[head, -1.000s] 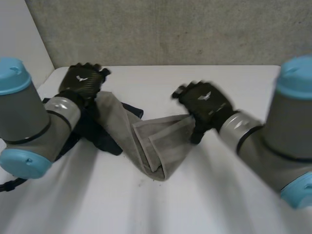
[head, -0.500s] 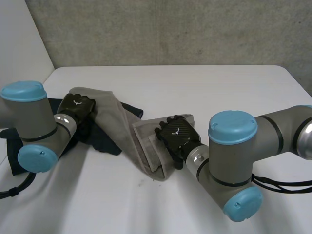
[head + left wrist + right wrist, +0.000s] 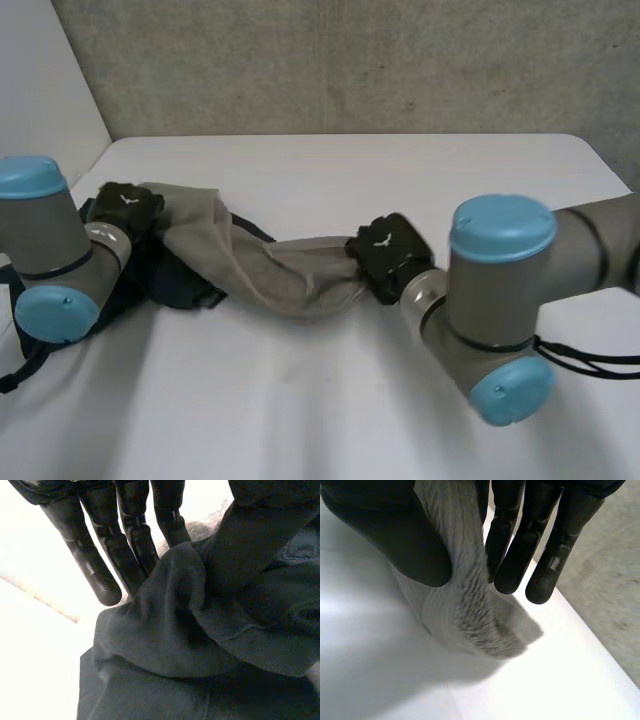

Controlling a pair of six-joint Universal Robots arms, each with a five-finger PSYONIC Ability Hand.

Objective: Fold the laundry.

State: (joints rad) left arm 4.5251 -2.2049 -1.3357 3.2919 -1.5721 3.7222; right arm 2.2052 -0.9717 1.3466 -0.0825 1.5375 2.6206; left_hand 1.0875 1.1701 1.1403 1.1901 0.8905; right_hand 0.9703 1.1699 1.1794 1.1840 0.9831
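Grey towel (image 3: 270, 265): hung as a twisted rope between the two hands, its middle sagging to the table (image 3: 300, 410).
Right hand (image 3: 395, 530): clamped on the towel's near end, with the thumb on one side, the fingers on the other and loose cloth bunched below the fingertips.
Left hand (image 3: 125, 205): sat at the towel's other end, over a dark garment (image 3: 175, 285); whether it gripped anything could not be told.
Doing it well: the towel probably needed spreading flat before any fold — draw the ends apart, find the corners, and keep the dark garment clear.
Hidden: dark cloth bunched under the left palm covered any grip there, and the towel's corners and hems were lost in the twist.
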